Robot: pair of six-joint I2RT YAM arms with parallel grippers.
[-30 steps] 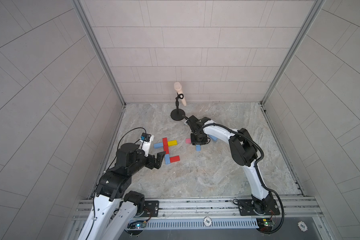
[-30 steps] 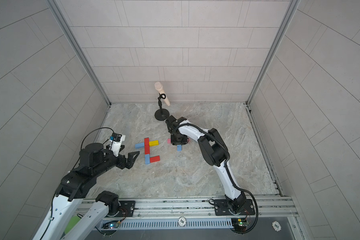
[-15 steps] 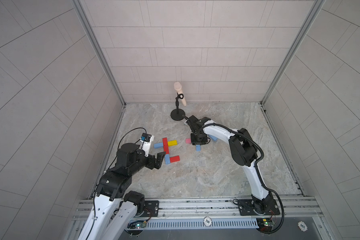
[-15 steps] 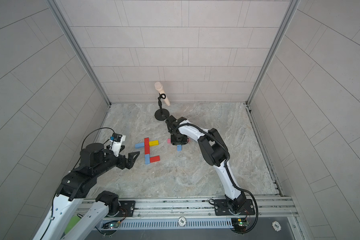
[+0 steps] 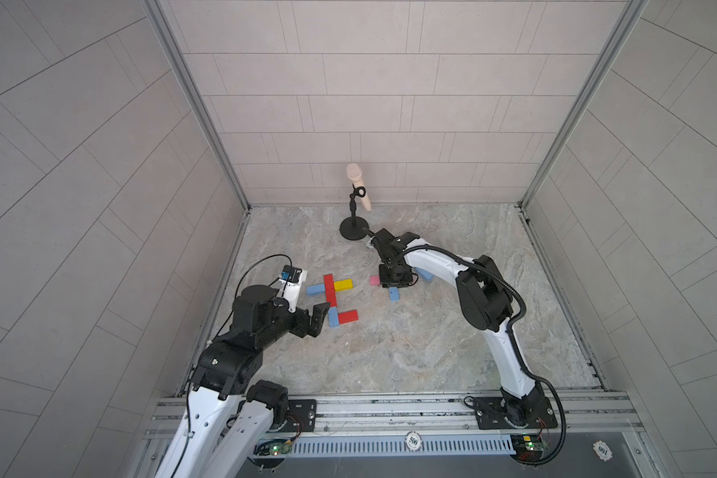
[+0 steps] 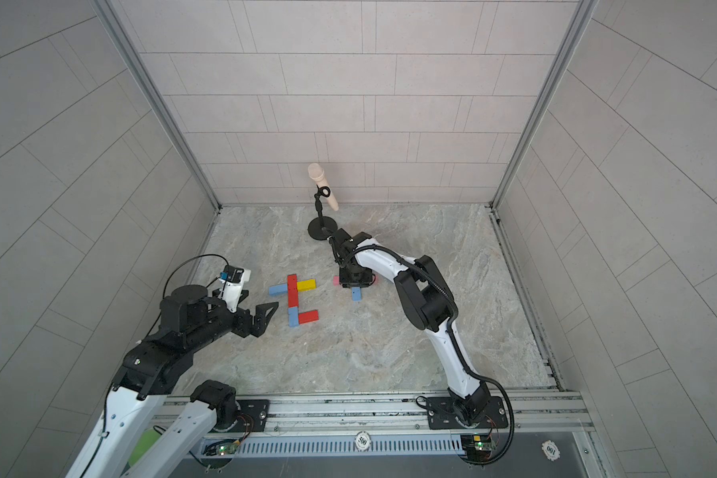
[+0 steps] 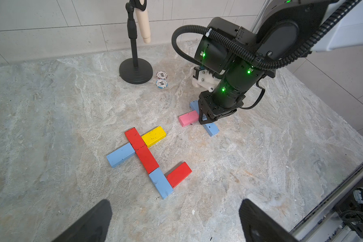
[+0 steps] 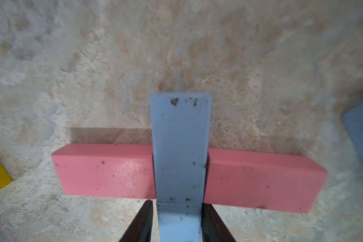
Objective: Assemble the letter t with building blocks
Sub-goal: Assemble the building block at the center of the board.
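Nothing had moved in the last second: my right gripper point(image 8: 177, 222) stayed clamped on the light blue block point(image 8: 179, 146) end to end with the one between two pink blocks point(image 8: 105, 169) on the table, my left gripper point(image 7: 174, 220) hung wide open, so I judged placement unfinished.

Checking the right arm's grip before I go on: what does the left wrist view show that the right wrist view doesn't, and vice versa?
Only the left wrist view shows the red blocks of the laid-out figure, the poker chips, the microphone stand and the open left gripper. Only the right wrist view shows the right gripper closed on the sides of the light blue block, with a pink block at each side of the one beyond it. Both show that light blue block, a pink block and the yellow block.
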